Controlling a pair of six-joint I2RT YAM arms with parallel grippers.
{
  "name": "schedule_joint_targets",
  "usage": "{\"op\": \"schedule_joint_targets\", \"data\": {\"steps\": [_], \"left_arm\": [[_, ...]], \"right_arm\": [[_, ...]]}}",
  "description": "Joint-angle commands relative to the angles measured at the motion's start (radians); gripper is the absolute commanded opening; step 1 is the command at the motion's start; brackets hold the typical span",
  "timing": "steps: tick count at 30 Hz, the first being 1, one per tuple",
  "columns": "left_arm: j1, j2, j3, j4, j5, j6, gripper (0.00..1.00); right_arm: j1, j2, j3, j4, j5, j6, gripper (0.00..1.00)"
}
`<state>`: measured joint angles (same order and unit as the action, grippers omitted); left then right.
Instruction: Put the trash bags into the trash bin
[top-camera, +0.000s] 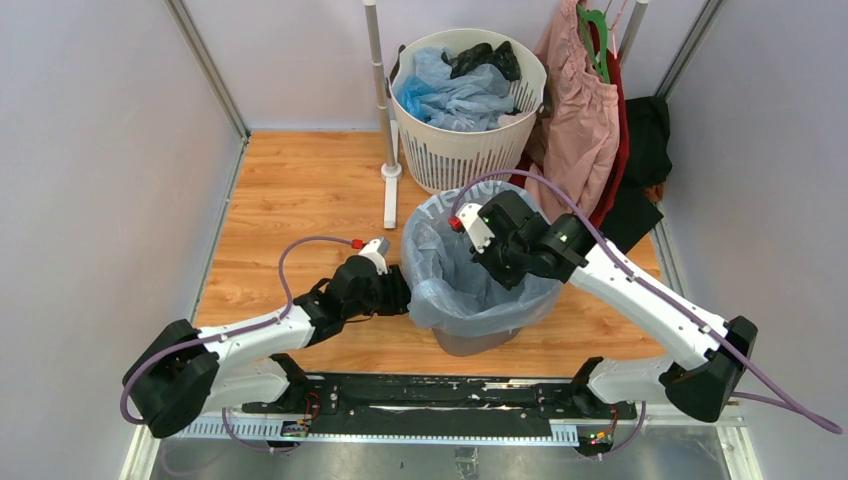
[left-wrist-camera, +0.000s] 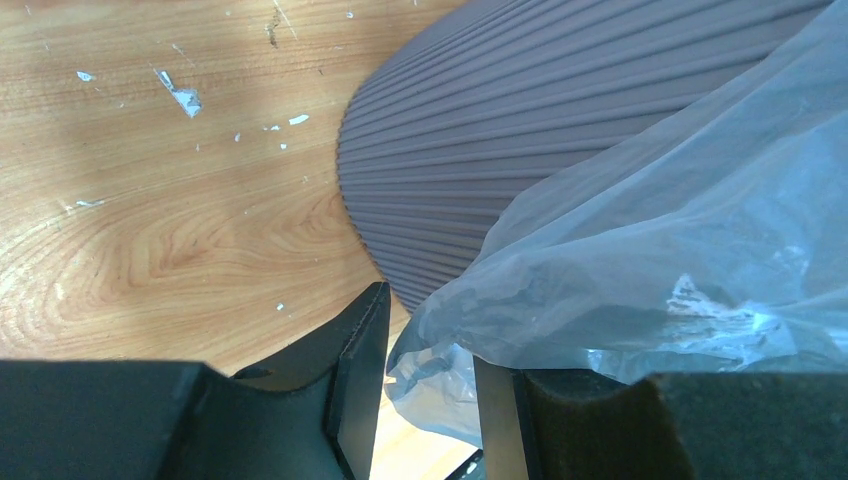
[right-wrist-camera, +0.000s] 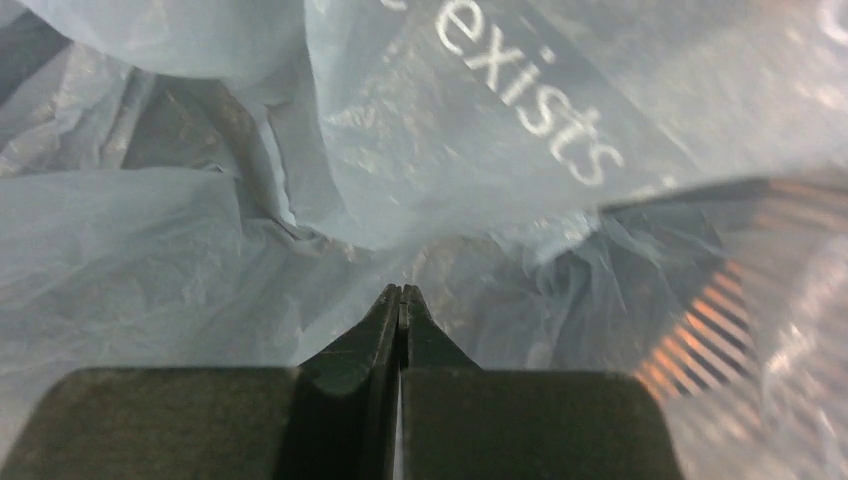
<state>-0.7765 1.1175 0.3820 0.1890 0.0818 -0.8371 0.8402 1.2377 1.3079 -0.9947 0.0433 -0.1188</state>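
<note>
While the left gripper stands part-open beside the left wall of the trash bin, the hem of the pale blue trash bag hanging between its fingers, the right gripper is closed on nothing inside that bag, which lines the bin. Beyond, a white basket holds more blue bags.

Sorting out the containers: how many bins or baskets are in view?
2. The white slotted basket stands at the back. The grey trash bin, lined with a pale blue bag, stands in front of it, mid-floor. None appears hidden.
</note>
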Motion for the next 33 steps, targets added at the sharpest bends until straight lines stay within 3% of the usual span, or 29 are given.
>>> {"op": "schedule_joint_targets", "data": {"steps": [1, 6, 20, 33], "left_arm": [[-0.009, 0.005, 0.023, 0.023, 0.0, 0.018, 0.41], [-0.009, 0.018, 0.024, 0.023, 0.002, 0.022, 0.41], [-0.009, 0.042, 0.037, 0.027, 0.001, 0.035, 0.41], [-0.009, 0.09, 0.053, 0.047, 0.01, 0.036, 0.41]], "right_arm": [[-0.027, 0.032, -0.04, 0.064, -0.142, -0.072, 0.0], [-0.028, 0.065, -0.088, 0.075, -0.196, -0.067, 0.0], [-0.027, 0.198, -0.13, 0.045, -0.152, 0.003, 0.0], [-0.029, 0.201, -0.213, 0.104, -0.143, 0.11, 0.0]]}}
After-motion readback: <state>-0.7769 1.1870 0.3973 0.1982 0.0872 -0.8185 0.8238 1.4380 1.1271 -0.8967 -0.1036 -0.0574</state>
